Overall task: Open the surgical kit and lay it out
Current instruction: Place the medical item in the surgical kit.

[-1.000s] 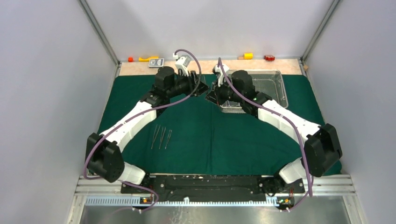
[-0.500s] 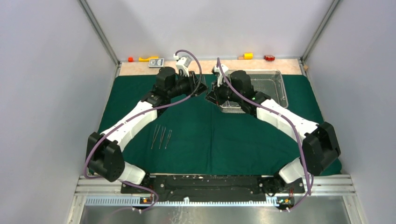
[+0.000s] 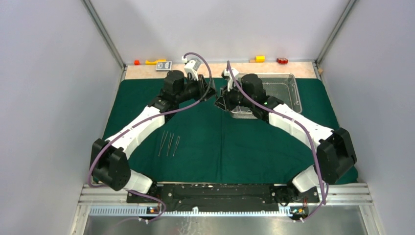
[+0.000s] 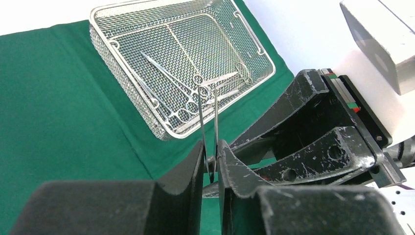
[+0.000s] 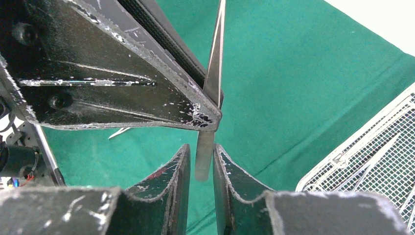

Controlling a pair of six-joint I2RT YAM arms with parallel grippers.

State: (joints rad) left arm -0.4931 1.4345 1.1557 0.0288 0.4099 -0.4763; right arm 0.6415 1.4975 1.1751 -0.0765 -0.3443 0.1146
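Observation:
The dark green cloth (image 3: 220,142) lies spread over the table. The wire-mesh tray (image 3: 295,93) sits on it at the back right and holds ring-handled clamps (image 4: 188,95). Three tweezers (image 3: 169,143) lie side by side on the left. My two grippers meet tip to tip in the air just left of the tray. The left gripper (image 4: 211,161) is shut on a pair of steel tweezers (image 4: 208,122). The right gripper (image 5: 200,161) is slightly open; the tweezers' flat end (image 5: 205,152) hangs between its fingers with a gap on both sides.
Small coloured blocks (image 3: 155,61) and a grey box (image 3: 164,65) lie on the bare strip behind the cloth, with more blocks at the back right (image 3: 260,58). Grey walls close in both sides. The tray's near corner (image 5: 342,156) is close beside the right gripper.
Both grippers stay together at the back centre. The left gripper has hardly moved, and the right arm's elbow has drifted a little left.

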